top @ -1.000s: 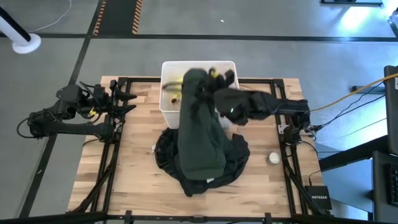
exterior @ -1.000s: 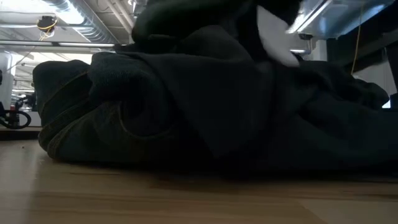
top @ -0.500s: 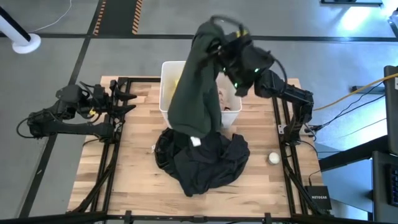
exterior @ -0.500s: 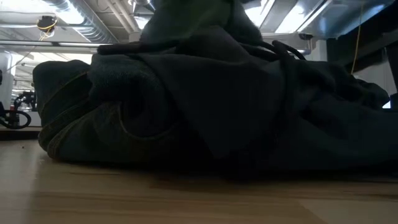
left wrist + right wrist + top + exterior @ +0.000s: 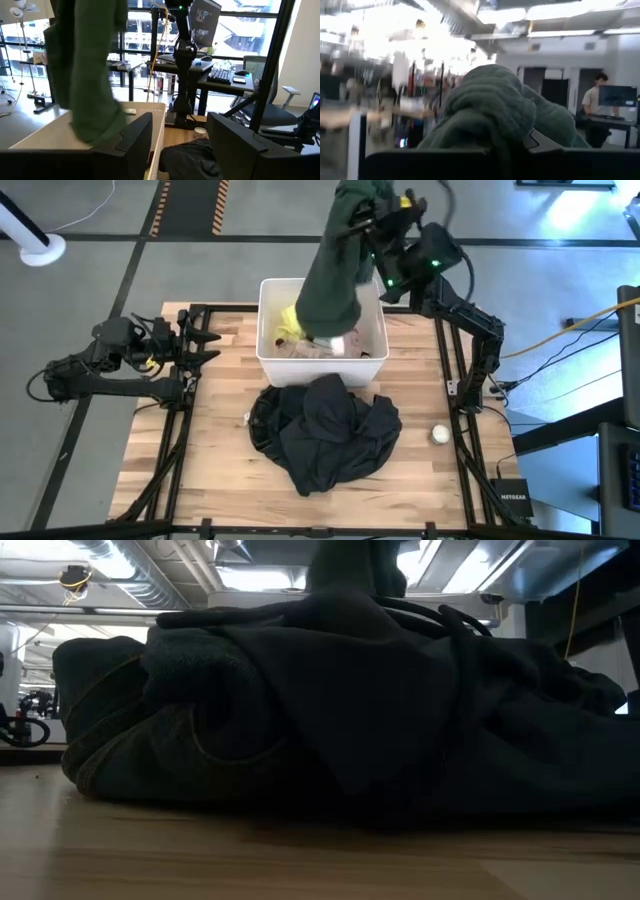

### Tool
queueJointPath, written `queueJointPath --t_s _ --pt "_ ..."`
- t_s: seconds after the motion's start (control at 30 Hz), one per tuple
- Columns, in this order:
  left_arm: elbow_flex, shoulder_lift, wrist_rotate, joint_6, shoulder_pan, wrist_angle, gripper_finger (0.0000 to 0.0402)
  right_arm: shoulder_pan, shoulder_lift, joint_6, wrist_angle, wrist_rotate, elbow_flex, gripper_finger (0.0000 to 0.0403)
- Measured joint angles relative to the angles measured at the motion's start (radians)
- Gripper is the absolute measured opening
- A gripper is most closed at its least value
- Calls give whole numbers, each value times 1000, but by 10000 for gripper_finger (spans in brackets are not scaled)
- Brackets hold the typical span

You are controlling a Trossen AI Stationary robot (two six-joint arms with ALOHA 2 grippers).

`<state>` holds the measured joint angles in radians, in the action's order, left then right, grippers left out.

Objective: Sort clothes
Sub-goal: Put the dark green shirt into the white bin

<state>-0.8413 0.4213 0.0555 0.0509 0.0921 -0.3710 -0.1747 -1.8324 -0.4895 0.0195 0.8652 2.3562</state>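
The dark green garment (image 5: 335,265) hangs from the right tool (image 5: 385,220), whose fingers are pinched shut on a bunched fold of it, high above the far edge of the counter (image 5: 200,440). Its loose lower end dangles into the white bin (image 5: 268,358), which stands at the middle of the far edge.

The likely trouble is the long trailing cloth: if the tool travels sideways, the hanging end could drag across the bin's rim and tip or shift the bin, or snag on the yellow garment (image 5: 288,323) and the pale pink one (image 5: 345,345) lying inside and pull them out. The pinch also takes only a small fold, so the weight of the cloth could slip it free in mid-air.

A heap of black clothes (image 5: 325,430) lies on the counter just in front of the bin, toward the near edge; it fills the low view. A small white cylinder (image 5: 440,434) sits near the right edge. The left tool (image 5: 205,340), fingers spread and empty, waits by the left edge, well apart.
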Motion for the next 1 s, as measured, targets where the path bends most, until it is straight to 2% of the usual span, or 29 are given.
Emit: queueJointPath --t_s 0.13,0.37,0.57,0.73,1.0 --pt "0 0 0 0 0 35 182 -3 -2 124 -259 -4 -1 24" --pt "0 0 0 54 0 16 182 41 -48 469 -704 -8 -2 24" --pt "0 0 0 72 0 15 182 95 -112 626 -885 -31 -2 24" --pt "0 0 0 78 0 13 182 147 -145 636 -884 -22 -2 24" --pt "0 0 0 50 0 23 182 258 -143 400 -515 -21 -2 24"
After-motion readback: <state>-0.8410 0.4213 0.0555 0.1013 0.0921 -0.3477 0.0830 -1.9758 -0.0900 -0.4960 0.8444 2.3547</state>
